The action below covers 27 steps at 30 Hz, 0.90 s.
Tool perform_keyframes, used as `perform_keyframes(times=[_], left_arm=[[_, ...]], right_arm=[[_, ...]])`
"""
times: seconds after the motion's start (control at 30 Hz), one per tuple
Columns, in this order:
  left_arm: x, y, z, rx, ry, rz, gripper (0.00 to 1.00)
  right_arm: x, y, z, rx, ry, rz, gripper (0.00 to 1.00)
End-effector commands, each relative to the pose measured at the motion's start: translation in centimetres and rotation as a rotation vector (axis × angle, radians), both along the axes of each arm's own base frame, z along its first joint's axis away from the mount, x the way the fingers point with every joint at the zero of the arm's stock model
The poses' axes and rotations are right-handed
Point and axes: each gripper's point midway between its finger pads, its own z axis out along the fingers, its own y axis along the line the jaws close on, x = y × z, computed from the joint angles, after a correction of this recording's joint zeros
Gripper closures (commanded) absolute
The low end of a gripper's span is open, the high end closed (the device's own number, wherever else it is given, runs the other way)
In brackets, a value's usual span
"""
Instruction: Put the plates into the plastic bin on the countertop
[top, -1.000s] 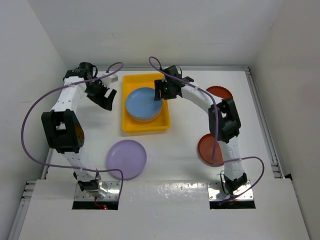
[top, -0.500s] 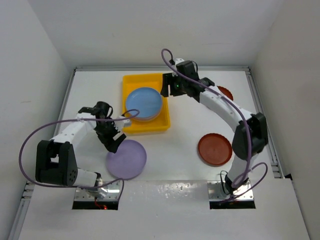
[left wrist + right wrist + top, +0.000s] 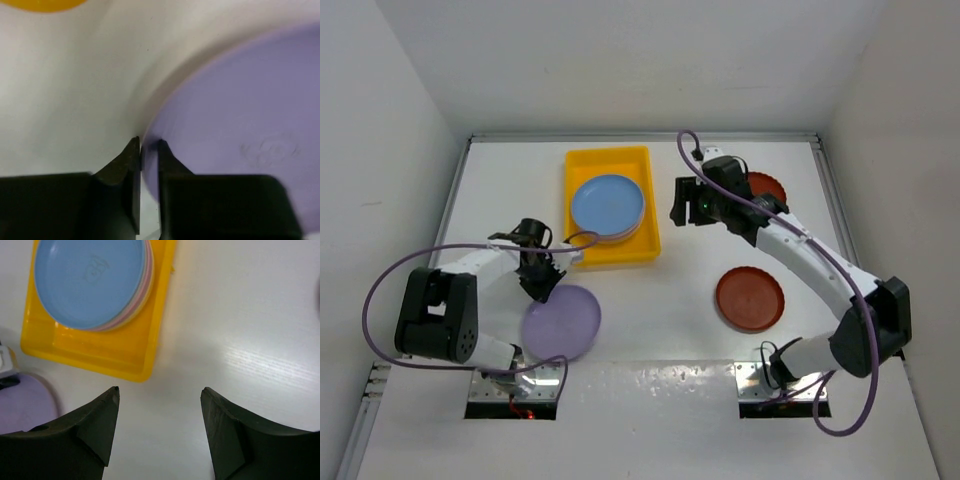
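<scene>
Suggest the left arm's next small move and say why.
Probably raise the left gripper slightly, tipping the lilac plate off the countertop: its jaws look closed on the plate's rim, and the plate lies flat outside the yellow bin, where the blue plate tops a stack.

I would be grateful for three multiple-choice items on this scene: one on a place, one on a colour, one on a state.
1. Relative to the yellow bin, the lilac plate is: A) inside it; B) outside it, at the left gripper; C) behind it.
2. The top plate of the bin's stack is: A) pink; B) blue; C) cream.
3. The right gripper is: A) shut on a plate; B) shut, empty; C) open, empty.
Answers: 1 B, its rim sits in the left gripper's pinch; 2 B, blue covers the stack; 3 C, its jaws stand apart over the countertop.
</scene>
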Motion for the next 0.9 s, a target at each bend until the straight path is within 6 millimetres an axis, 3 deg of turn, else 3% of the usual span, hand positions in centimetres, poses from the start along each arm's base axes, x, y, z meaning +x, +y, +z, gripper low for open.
perform_keyframes(times=[0.0, 0.03, 0.07, 0.2, 0.3, 0.53, 0.57, 0.67, 0.73, 0.77, 0.83, 0.87], left_arm=[[0.1, 0.1, -0.3, -0.012, -0.016, -0.013, 0.89], [-0.4, 0.2, -0.3, -0.01, -0.006, -0.023, 0.98], [-0.6, 0.0, 0.0, -0.022, -0.008, -0.025, 1.0], [-0.6, -0.8, 1.7, -0.073, -0.064, -0.081, 1.0], [-0.2, -2.2, 4.2, -0.114, -0.125, -0.157, 1.0], [2.8, -7.0, 13.6, -0.32, -0.265, -0.3, 1.0], [3.4, -7.8, 16.0, -0.348, -0.293, -0.322, 1.0], [5.3, -9.8, 20.1, -0.441, -0.332, -0.358, 1.0], [6.8, -11.1, 20.8, -0.509, -0.302, -0.34, 1.0], [8.1, -11.8, 22.5, -0.533, -0.333, -0.347, 1.0], [10.6, -12.4, 21.8, -0.571, -0.287, -0.296, 1.0], [12.9, -12.4, 22.2, -0.572, -0.329, -0.262, 1.0]], right_arm=[[-1.1, -1.6, -0.3, 0.012, 0.005, -0.057, 0.34], [-1.2, -2.0, -0.3, 0.014, 0.004, -0.067, 0.34], [-1.5, -2.6, -0.7, 0.01, 0.012, -0.078, 0.34], [-2.0, -4.2, -1.7, -0.004, 0.037, -0.109, 0.33], [-2.1, -5.2, -2.0, -0.009, 0.054, -0.128, 0.33], [-1.7, -8.6, -3.8, 0.036, 0.148, -0.225, 0.33], [-1.6, -9.5, -4.0, 0.048, 0.165, -0.245, 0.33], [-1.5, -10.7, -4.5, 0.058, 0.186, -0.275, 0.33], [-1.4, -11.8, -4.6, 0.068, 0.195, -0.305, 0.33], [-1.3, -12.3, -4.9, 0.078, 0.21, -0.314, 0.33], [-1.2, -13.3, -5.2, 0.093, 0.226, -0.341, 0.33], [-1.2, -13.6, -5.3, 0.095, 0.227, -0.349, 0.33]])
